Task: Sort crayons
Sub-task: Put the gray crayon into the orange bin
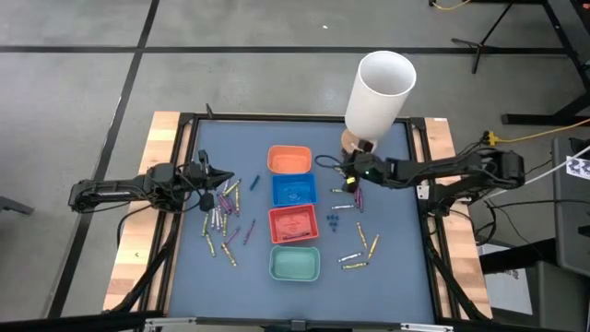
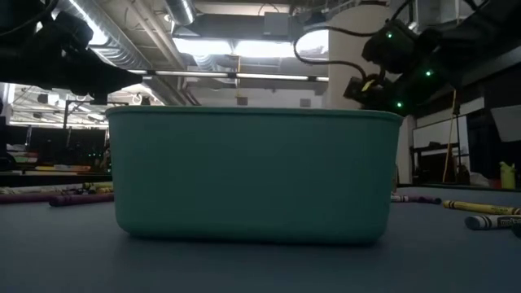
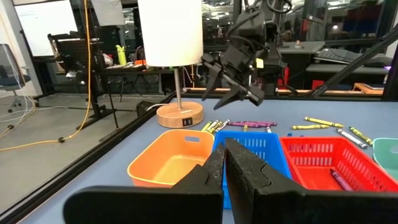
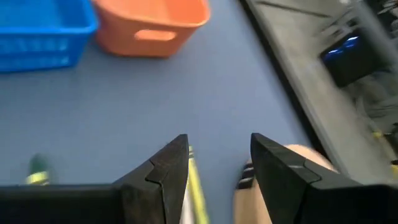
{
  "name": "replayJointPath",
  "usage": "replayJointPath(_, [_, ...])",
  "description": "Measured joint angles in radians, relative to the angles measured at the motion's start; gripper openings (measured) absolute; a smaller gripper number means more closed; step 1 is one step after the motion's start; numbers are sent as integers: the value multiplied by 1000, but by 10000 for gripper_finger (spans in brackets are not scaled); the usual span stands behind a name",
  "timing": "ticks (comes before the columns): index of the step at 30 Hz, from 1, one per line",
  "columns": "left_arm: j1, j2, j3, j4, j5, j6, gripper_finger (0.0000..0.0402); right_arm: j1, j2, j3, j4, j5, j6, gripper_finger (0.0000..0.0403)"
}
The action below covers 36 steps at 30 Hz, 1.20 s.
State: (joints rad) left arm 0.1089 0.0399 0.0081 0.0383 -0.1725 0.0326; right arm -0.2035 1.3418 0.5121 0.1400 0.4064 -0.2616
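The crayons (image 1: 224,214), thin paper-wrapped sticks in yellow, purple and blue, lie scattered on the matte blue-grey surface (image 1: 387,267) in two loose groups either side of a column of four plastic trays: orange tray (image 1: 289,160), blue tray (image 1: 294,191), red tray (image 1: 293,224) with slotted walls, green tray (image 1: 295,264) smooth and round-cornered. The left end effector (image 1: 224,177) rests beside the left group, its dark wedge fingers pressed together, empty. The right end effector (image 1: 348,178) hangs near the lamp's wooden base (image 1: 358,143), fingers partly open above a yellow crayon (image 4: 196,186).
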Motion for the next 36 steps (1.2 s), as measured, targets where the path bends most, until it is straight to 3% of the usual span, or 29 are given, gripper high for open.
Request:
replayJointPath(12, [0,0,0,0,2,0,0,0,0,0,-231,-105,131,174])
replayJointPath(20, [0,0,0,0,2,0,0,0,0,0,-241,-200,127,174])
replayJointPath(25, [0,0,0,0,2,1,0,-2,1,0,-243,-188,123,174])
replayJointPath(36, [0,0,0,0,2,1,0,-80,54,-1,-245,-276,123,174])
